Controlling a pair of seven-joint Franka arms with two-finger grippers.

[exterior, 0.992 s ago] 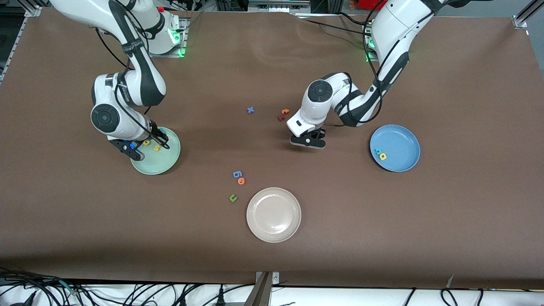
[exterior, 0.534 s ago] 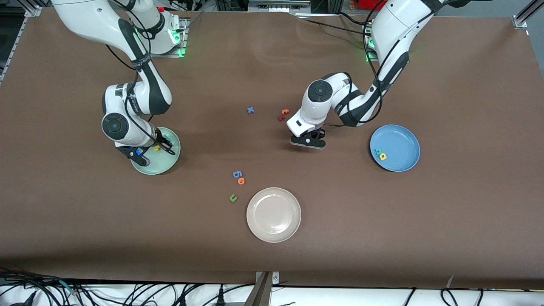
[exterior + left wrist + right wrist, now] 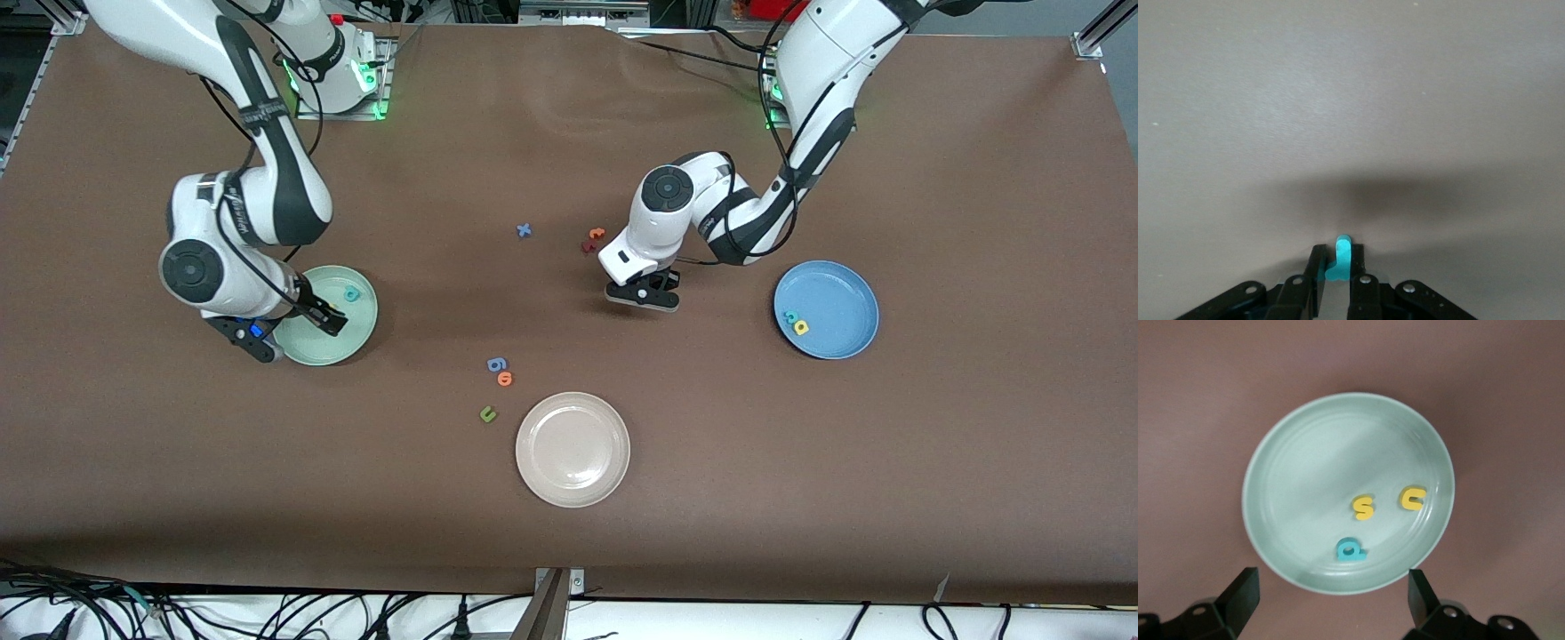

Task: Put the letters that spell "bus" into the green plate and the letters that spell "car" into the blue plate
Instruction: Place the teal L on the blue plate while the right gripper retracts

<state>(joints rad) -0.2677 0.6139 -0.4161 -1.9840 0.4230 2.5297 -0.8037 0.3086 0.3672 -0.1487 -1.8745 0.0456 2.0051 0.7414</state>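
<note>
Teal "r" pinched upright in shut left end effector low over the table, blue plate off toward the left arm's end; right end effector wide open, empty, over the green plate holding "b", "u", "s".

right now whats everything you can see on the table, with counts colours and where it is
green plate: 1, pale mint, toward the right arm's end of the table
letters in green plate: 3, teal b, yellow s, yellow-orange u
blue plate: 1, medium blue, toward the left arm's end
letters in blue plate: 2, teal and yellow
cream plate: 1, nearest the front camera
loose letters: blue x; orange and dark red pair; blue g, orange o, olive u beside the cream plate
teal letter: 1, pinched in the left gripper
left gripper: shut on that letter, low over bare table
right gripper: open, over the green plate
</note>
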